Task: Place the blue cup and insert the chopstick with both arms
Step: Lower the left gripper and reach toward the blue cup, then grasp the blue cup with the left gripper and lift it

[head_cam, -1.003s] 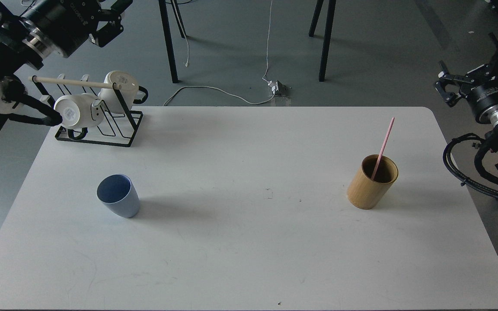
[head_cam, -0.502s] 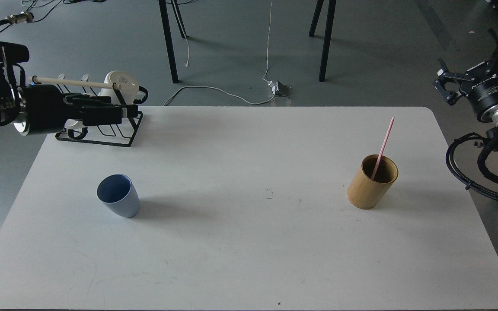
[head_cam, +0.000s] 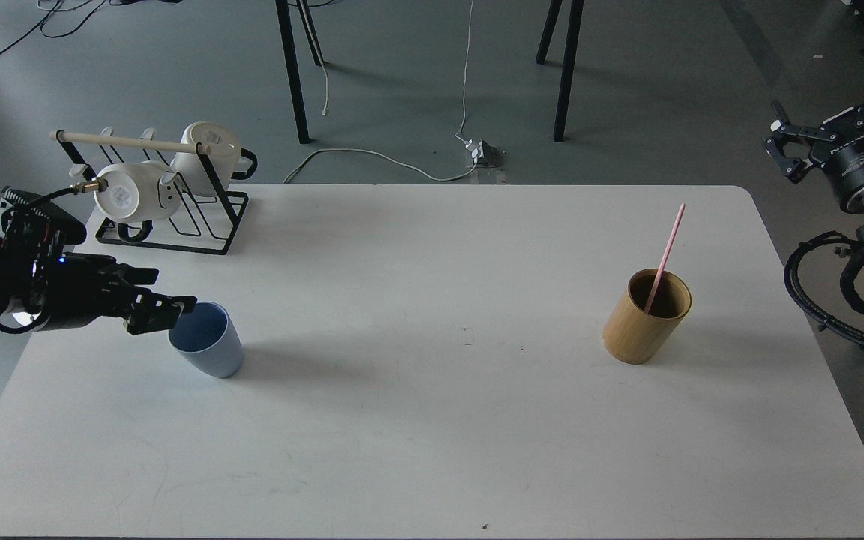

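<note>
Two arms in view: my left gripper (head_cam: 166, 313) sits low at the left edge of the table (head_cam: 432, 450), fingertips at the blue cup's (head_cam: 207, 341) rim, but I cannot tell their gap. Near the right edge, the pink chopstick (head_cam: 664, 255) leans in the bamboo cylinder (head_cam: 646, 319). My right gripper (head_cam: 796, 150) hangs beyond the far right corner, fingers spread wide, holding nothing.

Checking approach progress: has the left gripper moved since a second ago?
Yes. The left gripper dropped from above the mug rack to the blue cup.
</note>
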`<act>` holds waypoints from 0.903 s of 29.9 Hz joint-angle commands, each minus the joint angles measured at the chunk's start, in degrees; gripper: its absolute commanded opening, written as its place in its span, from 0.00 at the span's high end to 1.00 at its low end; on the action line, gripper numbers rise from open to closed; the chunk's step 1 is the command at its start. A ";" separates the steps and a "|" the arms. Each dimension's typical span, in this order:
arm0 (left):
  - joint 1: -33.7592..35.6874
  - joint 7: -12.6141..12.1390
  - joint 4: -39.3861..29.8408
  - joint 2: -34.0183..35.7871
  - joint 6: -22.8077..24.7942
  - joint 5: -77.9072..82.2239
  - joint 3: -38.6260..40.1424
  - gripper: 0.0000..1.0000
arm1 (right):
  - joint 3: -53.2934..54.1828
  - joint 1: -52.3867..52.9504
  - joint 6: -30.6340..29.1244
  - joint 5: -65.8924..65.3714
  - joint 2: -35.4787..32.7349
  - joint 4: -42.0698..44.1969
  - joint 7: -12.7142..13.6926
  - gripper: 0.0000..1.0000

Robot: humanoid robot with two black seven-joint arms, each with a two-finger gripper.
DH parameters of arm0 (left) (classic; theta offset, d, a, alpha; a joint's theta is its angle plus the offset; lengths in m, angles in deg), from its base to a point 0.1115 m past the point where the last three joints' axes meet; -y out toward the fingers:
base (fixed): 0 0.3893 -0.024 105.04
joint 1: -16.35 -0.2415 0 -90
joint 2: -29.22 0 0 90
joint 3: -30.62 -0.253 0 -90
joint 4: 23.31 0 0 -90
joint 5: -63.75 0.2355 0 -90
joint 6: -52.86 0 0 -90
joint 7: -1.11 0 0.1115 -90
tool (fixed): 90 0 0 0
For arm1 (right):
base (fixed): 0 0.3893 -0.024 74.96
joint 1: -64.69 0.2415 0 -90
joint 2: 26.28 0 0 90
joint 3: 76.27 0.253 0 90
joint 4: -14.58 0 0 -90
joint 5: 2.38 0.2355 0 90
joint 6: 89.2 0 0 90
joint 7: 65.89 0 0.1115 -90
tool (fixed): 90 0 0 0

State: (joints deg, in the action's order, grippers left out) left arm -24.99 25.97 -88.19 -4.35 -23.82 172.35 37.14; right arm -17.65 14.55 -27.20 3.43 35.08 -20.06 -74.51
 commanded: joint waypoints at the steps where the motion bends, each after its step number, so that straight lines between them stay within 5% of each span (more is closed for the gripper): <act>1: -2.07 -0.25 2.92 -1.50 -1.36 1.08 -0.11 0.42 | 0.00 -0.04 0.00 0.00 -0.62 0.10 0.01 0.00; 7: -2.34 -0.34 2.92 -1.94 -1.37 1.17 -0.11 0.54 | 0.08 -0.04 0.00 0.00 -0.62 0.01 -0.08 0.00; 13: -2.34 -0.43 2.92 -3.61 -1.28 1.26 -0.11 0.56 | 0.00 0.04 0.00 0.00 -0.71 0.01 -0.08 0.00; 27: -2.42 -0.51 4.94 -5.90 -0.93 1.35 -0.11 0.94 | 0.09 0.04 0.00 0.00 -0.80 0.10 -0.08 0.00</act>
State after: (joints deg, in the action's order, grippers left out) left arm -27.35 25.43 -83.29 -10.31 -24.77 173.65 36.97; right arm -17.57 14.60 -27.20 3.43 34.28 -19.97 -74.59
